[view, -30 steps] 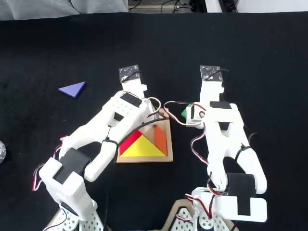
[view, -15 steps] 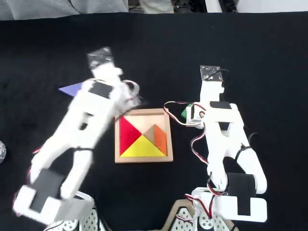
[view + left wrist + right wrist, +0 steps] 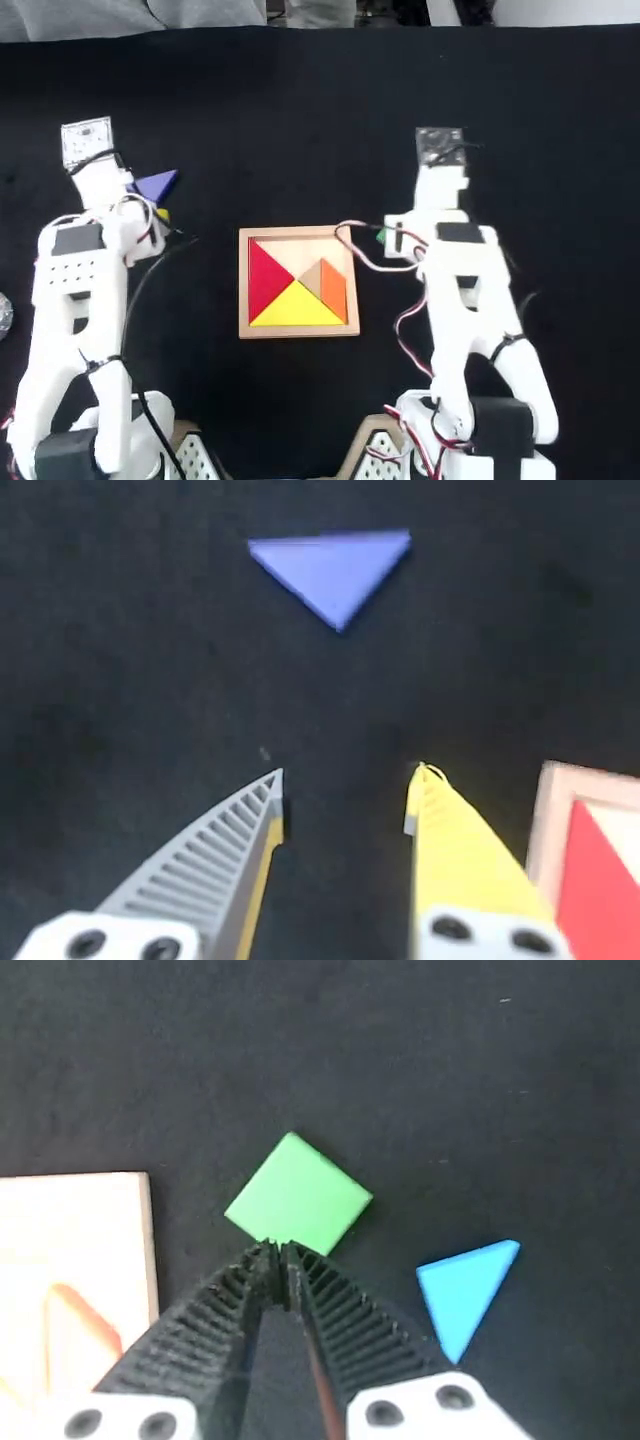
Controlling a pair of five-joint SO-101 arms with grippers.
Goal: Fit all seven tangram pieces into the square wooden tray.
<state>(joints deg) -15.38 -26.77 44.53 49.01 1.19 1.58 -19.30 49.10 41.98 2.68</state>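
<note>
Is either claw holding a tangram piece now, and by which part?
Nothing is held. The left claw is open and empty, short of the violet-blue triangle. The right claw is shut, tips at the edge of the green square.

bare cloth [image 3: 120, 660] lies between the left end effector [image 3: 350, 773] and the purple triangle [image 3: 332, 568], tray [image 3: 545, 800] beside.

1. The left pincer [image 3: 350, 773] is over the desk [image 3: 300, 100]. A loose triangle [image 3: 332, 570] lies on the desk ahead of its tips, apart from them.
2. The tray [image 3: 545, 800] lies beside that pincer, on the side toward the other arm.
3. On the desk, a square piece [image 3: 298, 1198] lies just ahead of the right pincer [image 3: 278, 1250].
4. A second triangle [image 3: 462, 1285] lies beside this pincer, on the side away from the tray.
5. Fitted pieces [image 3: 265, 275] lie in the tray, between the two arms.
</note>
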